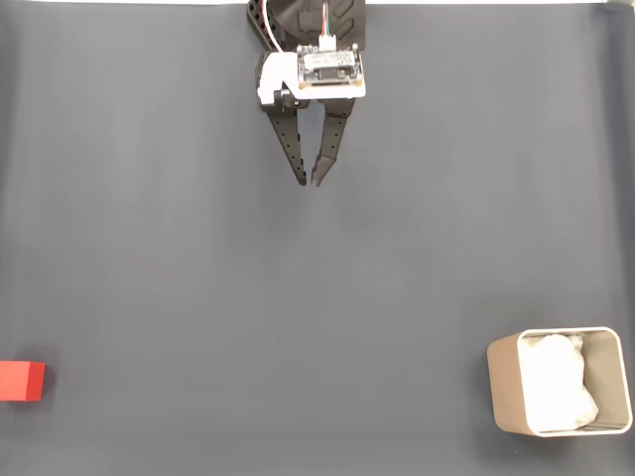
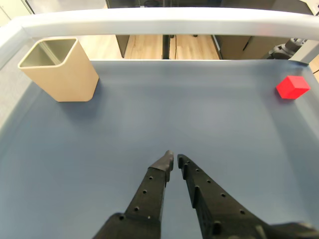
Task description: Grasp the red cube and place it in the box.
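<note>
In the fixed view, cube (image 1: 21, 381) far left, box (image 1: 559, 382) far right (paper (image 1: 558, 385) inside).

Even, soft light in both views; faint shadows. Wrist view bends at its edges; both stay sharp.

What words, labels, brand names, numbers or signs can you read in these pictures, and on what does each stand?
None can be read. The circuit board atop the gripper carries tiny markings, too small to make out. The red cube, the box and the table bear no print.
</note>
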Tool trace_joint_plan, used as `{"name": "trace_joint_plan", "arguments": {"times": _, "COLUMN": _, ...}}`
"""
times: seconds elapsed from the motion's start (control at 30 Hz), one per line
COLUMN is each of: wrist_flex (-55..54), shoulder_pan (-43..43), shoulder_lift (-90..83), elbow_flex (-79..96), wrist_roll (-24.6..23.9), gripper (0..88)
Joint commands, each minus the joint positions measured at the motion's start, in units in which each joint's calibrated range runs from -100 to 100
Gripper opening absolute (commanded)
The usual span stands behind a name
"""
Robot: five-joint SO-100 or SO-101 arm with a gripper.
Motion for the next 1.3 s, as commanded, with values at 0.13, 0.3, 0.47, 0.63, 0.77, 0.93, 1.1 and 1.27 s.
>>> {"name": "trace_joint_plan", "arguments": {"times": 0.13, "wrist_flex": 0.34, "shoulder_pan": 0.8, "shoulder_lift": 12.35, "elbow_flex": -20.1, "wrist_roll": -2.39, "gripper": 0.0}}
{"name": "trace_joint_plan", "arguments": {"times": 0.3, "wrist_flex": 2.23, "shoulder_pan": 3.0, "shoulder_lift": 18.42, "elbow_flex": -29.13, "wrist_roll": -2.93, "gripper": 0.0}}
{"name": "trace_joint_plan", "arguments": {"times": 0.47, "wrist_flex": 2.88, "shoulder_pan": 6.27, "shoulder_lift": 23.62, "elbow_flex": -36.16, "wrist_roll": -2.93, "gripper": 0.0}}
{"name": "trace_joint_plan", "arguments": {"times": 0.63, "wrist_flex": 4.85, "shoulder_pan": 10.17, "shoulder_lift": 30.46, "elbow_flex": -45.1, "wrist_roll": -3.08, "gripper": 0.0}}
{"name": "trace_joint_plan", "arguments": {"times": 0.77, "wrist_flex": 6.41, "shoulder_pan": 13.44, "shoulder_lift": 36.7, "elbow_flex": -53.49, "wrist_roll": -3.47, "gripper": 0.0}}
{"name": "trace_joint_plan", "arguments": {"times": 0.93, "wrist_flex": 7.23, "shoulder_pan": 17.7, "shoulder_lift": 43.81, "elbow_flex": -62.8, "wrist_roll": -3.86, "gripper": 0.0}}
{"name": "trace_joint_plan", "arguments": {"times": 1.1, "wrist_flex": 7.31, "shoulder_pan": 21.75, "shoulder_lift": 50.05, "elbow_flex": -69.28, "wrist_roll": -3.61, "gripper": 0.0}}
{"name": "trace_joint_plan", "arguments": {"times": 1.27, "wrist_flex": 7.31, "shoulder_pan": 25.09, "shoulder_lift": 56.29, "elbow_flex": -74.93, "wrist_roll": -3.52, "gripper": 0.0}}
